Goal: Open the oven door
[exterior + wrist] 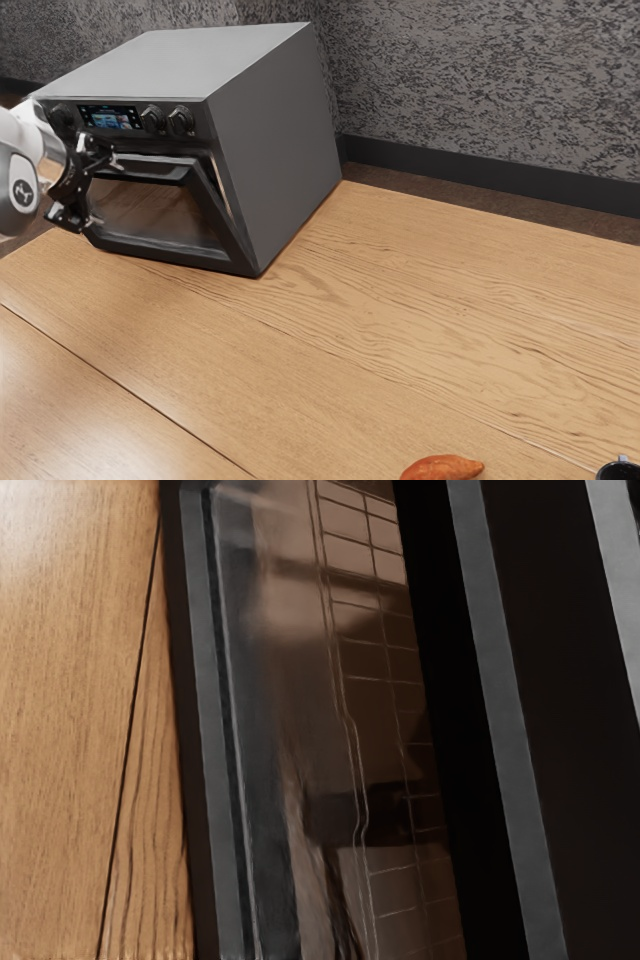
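Can see the oven door point(152, 212) at the front of the oven point(268, 150), leaning slightly out at the top; would judge the opening just begun, with most of the downward swing left to do; have the jaws of the gripper point(107, 192) spread apart right by the door, clamped on nothing; farther out on the bench point(330, 350), can see an orange-brown item point(443, 467) near the edge of the exterior view.
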Controlling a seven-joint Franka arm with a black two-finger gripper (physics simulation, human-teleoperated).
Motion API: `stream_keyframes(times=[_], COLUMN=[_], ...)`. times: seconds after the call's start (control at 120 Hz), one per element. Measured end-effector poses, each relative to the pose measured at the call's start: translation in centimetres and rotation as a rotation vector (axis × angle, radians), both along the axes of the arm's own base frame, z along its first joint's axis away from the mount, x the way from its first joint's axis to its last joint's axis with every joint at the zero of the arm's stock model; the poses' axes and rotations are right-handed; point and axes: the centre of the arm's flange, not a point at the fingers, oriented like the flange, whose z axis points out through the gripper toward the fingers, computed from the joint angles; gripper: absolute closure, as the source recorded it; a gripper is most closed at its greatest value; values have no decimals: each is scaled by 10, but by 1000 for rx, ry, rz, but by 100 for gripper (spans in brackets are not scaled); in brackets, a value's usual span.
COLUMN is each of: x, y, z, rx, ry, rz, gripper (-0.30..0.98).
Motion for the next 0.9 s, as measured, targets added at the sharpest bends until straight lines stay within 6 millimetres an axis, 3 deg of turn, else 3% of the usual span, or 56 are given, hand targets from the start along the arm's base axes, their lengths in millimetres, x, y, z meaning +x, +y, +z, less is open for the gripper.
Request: stream_keyframes(times=[0.083, 0.225, 0.308, 0.367, 0.425, 0.458, 0.5, 0.55, 0.583, 0.617, 0.683, 0.758, 0.817, 0.9], x=[-23, -110, -170, -184, -173, -157, -128, -97, -83, -67, -43, -35, -23, -12], y=[-7, -34, -60, -82, -109, -130, -165, -226, -268, -304, -363, -432, -451, -460], z=[-8, -11, -14, -8, -2, 18, 84, 175, 205, 220, 219, 187, 154, 116], rx=[-6, 14, 28, 59, 79, 82, 138, 189, 192, 181, 163, 166, 165, 155], ry=[21, 37, 15, -1, -7, -35, -68, -82, -59, -24, 83, 240, 363, 499], rz=[20, 103, 169, 174, 119, 44, -83, -265, -378, -476, -644, -817, -876, -915], gripper=[0, 0, 0, 0, 0, 0, 1, 1, 0, 0, 0, 0, 0, 0])
